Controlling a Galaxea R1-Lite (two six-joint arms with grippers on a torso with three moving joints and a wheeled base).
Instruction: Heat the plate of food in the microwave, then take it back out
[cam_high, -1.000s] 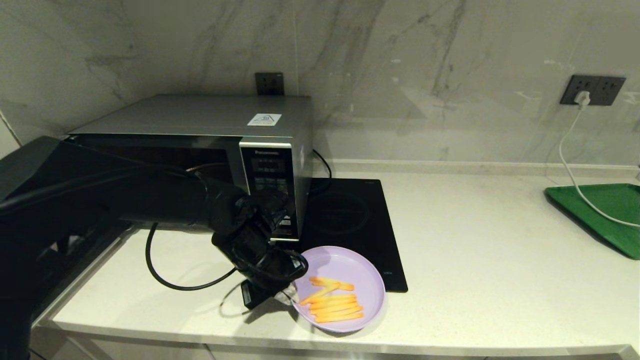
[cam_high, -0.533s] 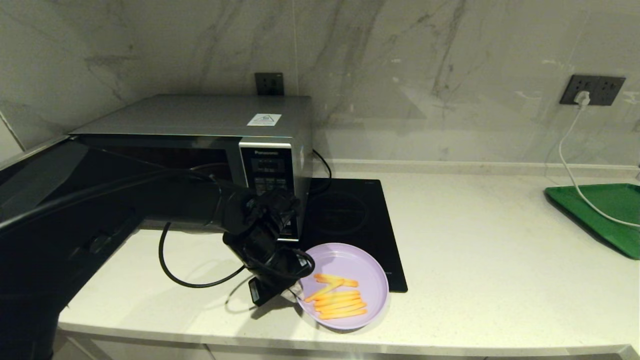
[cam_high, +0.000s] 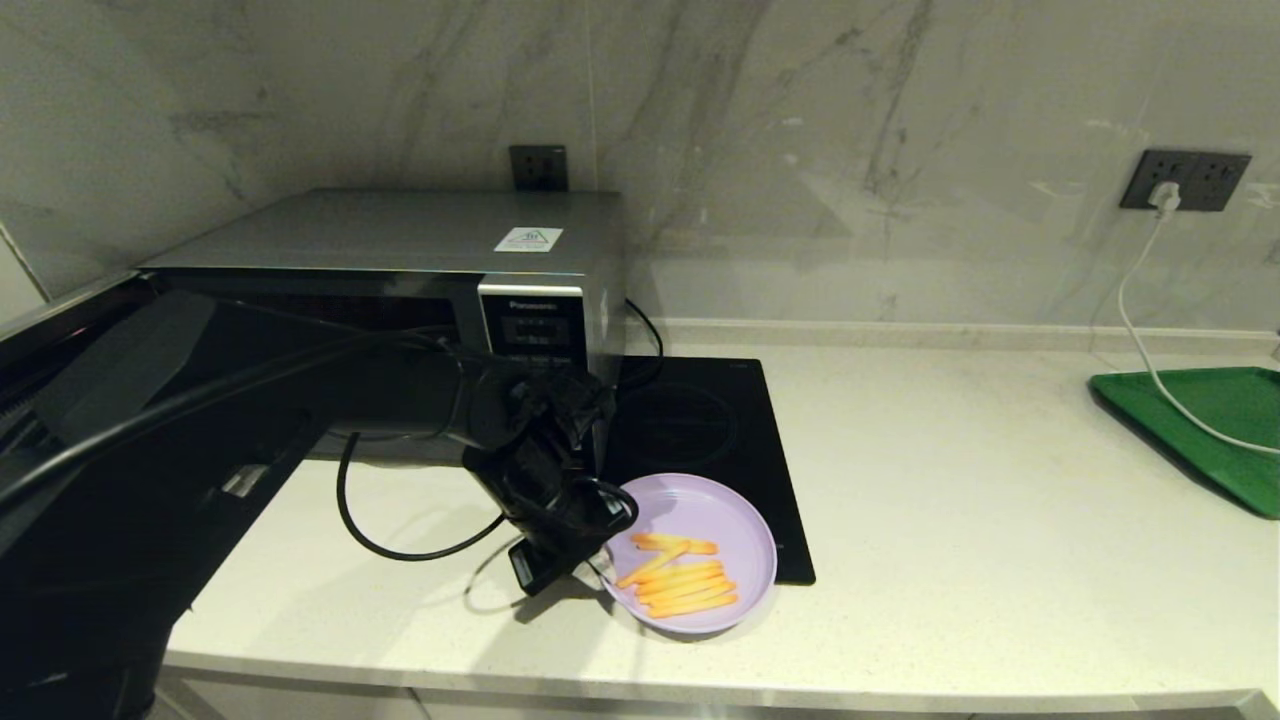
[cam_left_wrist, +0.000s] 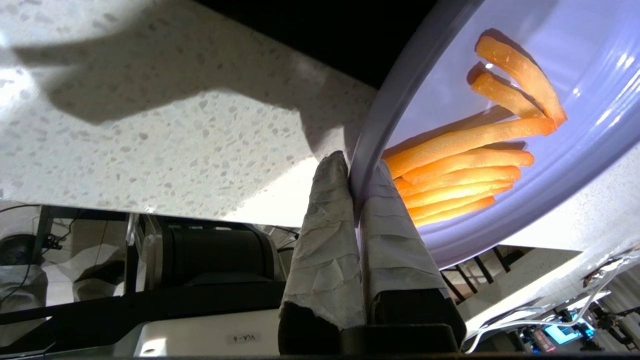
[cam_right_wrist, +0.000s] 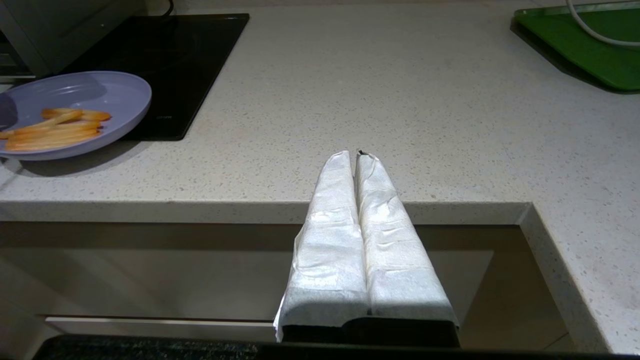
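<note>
The lilac plate of food (cam_high: 695, 508) with several orange fries (cam_high: 682, 586) rests on the counter's front part, overlapping the near corner of the black hob (cam_high: 700, 420). My left gripper (cam_high: 598, 575) is shut on the plate's left rim; in the left wrist view the taped fingers (cam_left_wrist: 325, 210) pinch the rim (cam_left_wrist: 400, 85) between them. The silver microwave (cam_high: 400, 235) stands behind my left arm, its dark door swung open to the left. My right gripper (cam_right_wrist: 356, 155) is shut and empty, parked higher than the counter top, and the plate (cam_right_wrist: 100, 92) shows far to its left.
A green tray (cam_high: 1210, 420) lies at the far right with a white cable (cam_high: 1140, 330) running onto it from a wall socket. A black cable (cam_high: 400, 550) loops on the counter in front of the microwave. The counter edge runs close below the plate.
My left gripper has carried the plate away from the counter's front edge and a little to the right, toward the hob and microwave. The right gripper stays put.
</note>
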